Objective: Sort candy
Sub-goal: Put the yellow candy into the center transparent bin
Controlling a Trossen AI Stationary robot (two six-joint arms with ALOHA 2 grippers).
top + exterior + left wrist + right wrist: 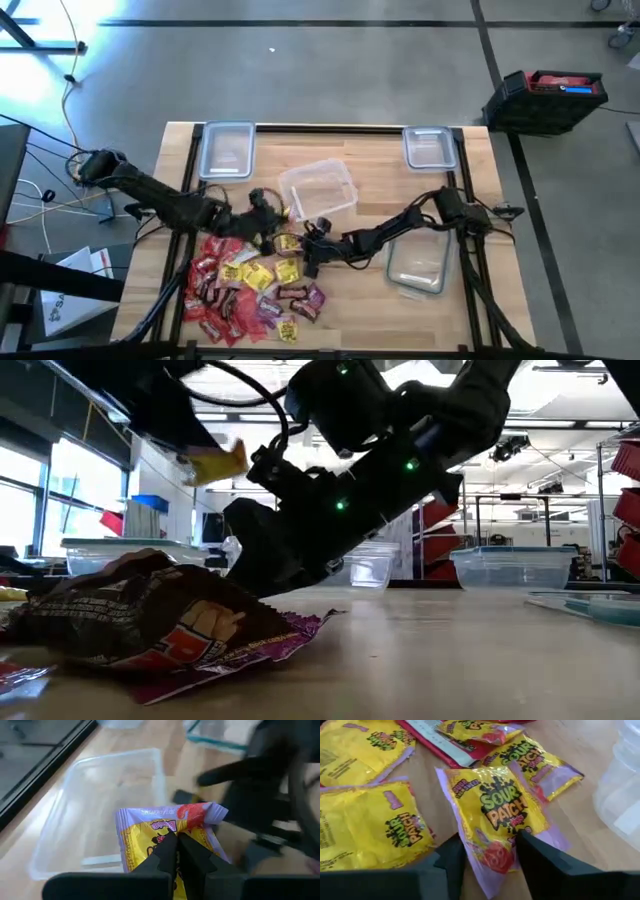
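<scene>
While blurred, the left end effector (176, 851) pinches a yellow packet (165, 832)

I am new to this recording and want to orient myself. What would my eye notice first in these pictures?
First, the bright heap of candy at the table's near left, red and yellow packets mixed. Both arms meet just above it: the left gripper is shut on a yellow packet beside the clear container in the middle of the table, while the right gripper stands open around another yellow Sour Patch packet lying on the wood.
</scene>
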